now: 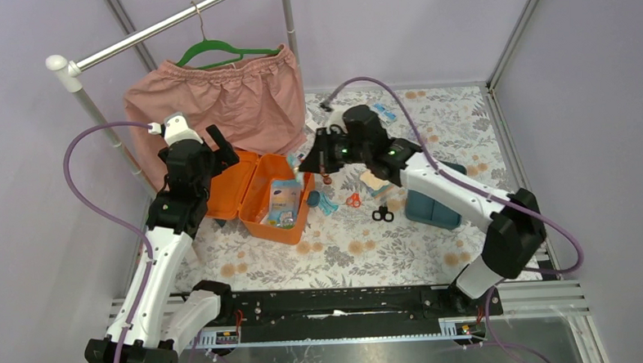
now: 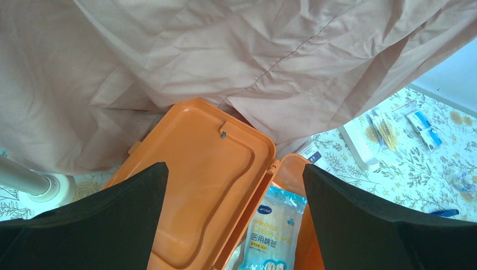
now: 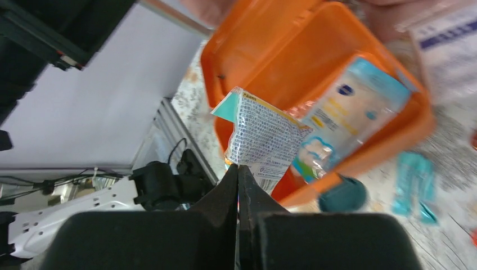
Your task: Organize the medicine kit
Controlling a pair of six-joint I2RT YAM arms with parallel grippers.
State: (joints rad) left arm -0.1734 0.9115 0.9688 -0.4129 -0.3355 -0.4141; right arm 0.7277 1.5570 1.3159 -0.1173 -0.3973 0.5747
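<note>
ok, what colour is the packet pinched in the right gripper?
White with dense blue print and a teal corner. The packet shows best in the right wrist view.

I see the medicine kit (image 1: 267,227) left of centre, lid (image 1: 227,186) to its left, a packet (image 1: 284,199) inside, a sachet (image 3: 261,140) over its right rim, cloth (image 1: 233,103) behind, scissors (image 1: 383,214) and probably the insert tray (image 1: 426,210) farther right.

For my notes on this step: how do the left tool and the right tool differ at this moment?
The left tool is open wide, while the right tool is shut. The left tool holds nothing; the right tool pinches a small printed packet by its edge. The left tool looks down on the open lid, the right tool on the orange box. Both tools are black.
</note>
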